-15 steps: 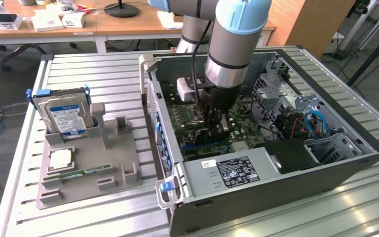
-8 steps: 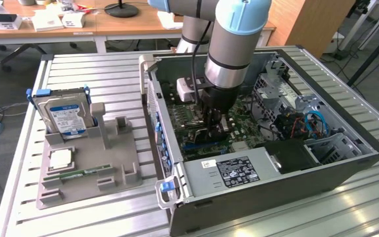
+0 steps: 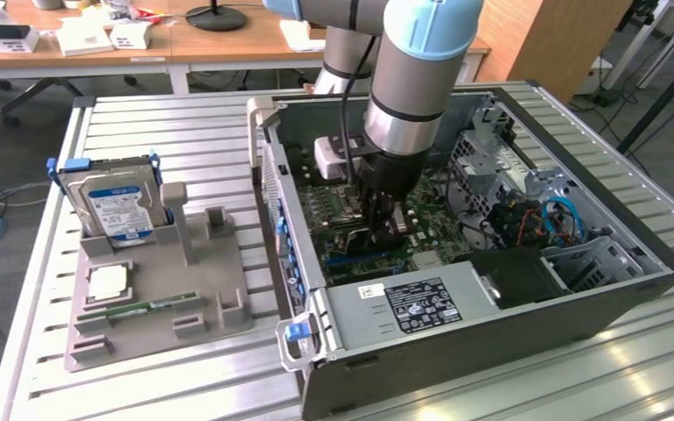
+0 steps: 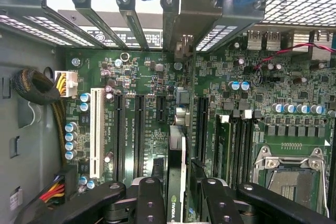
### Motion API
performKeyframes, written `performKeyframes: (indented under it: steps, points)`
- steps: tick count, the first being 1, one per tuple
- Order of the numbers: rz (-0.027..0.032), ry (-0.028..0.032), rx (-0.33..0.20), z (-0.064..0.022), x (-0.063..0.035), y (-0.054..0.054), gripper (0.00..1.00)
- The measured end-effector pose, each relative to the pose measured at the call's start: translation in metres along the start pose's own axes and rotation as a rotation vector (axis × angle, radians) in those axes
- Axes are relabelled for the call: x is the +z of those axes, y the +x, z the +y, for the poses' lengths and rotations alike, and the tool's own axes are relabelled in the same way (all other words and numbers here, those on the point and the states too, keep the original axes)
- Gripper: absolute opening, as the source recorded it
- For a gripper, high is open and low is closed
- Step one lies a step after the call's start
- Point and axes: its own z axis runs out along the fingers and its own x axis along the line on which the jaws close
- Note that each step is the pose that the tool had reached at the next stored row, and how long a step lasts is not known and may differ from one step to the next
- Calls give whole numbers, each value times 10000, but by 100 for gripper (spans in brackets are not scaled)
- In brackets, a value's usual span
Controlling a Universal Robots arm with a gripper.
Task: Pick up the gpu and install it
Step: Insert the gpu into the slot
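My gripper (image 3: 386, 230) reaches down inside the open computer case (image 3: 618, 289), low over the green motherboard (image 3: 433, 203). In the wrist view the black fingers (image 4: 149, 200) of my gripper (image 4: 177, 195) are shut on the gpu (image 4: 177, 153). The card is seen edge-on and stands upright between them. It lines up with a long dark expansion slot on the motherboard (image 4: 142, 77), and its metal bracket (image 4: 185, 22) sits at the case's rear slot openings. In the exterior view the gpu (image 3: 364, 239) shows as a dark shape under the fingers.
A grey holder (image 3: 197, 289) on the exterior view's left carries the silver hard drive (image 3: 115, 202), a processor chip (image 3: 106, 281) and a green memory stick (image 3: 138, 310). Inside the case are the power supply (image 3: 425, 303), drive cages, cables, a white slot (image 4: 96, 132) and the CPU socket (image 4: 289, 177).
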Motion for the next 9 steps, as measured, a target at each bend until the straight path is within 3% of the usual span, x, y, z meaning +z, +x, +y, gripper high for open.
performKeyframes:
  steps: [9]
  points:
    - [0,1,0,-1,-149,-2,33]
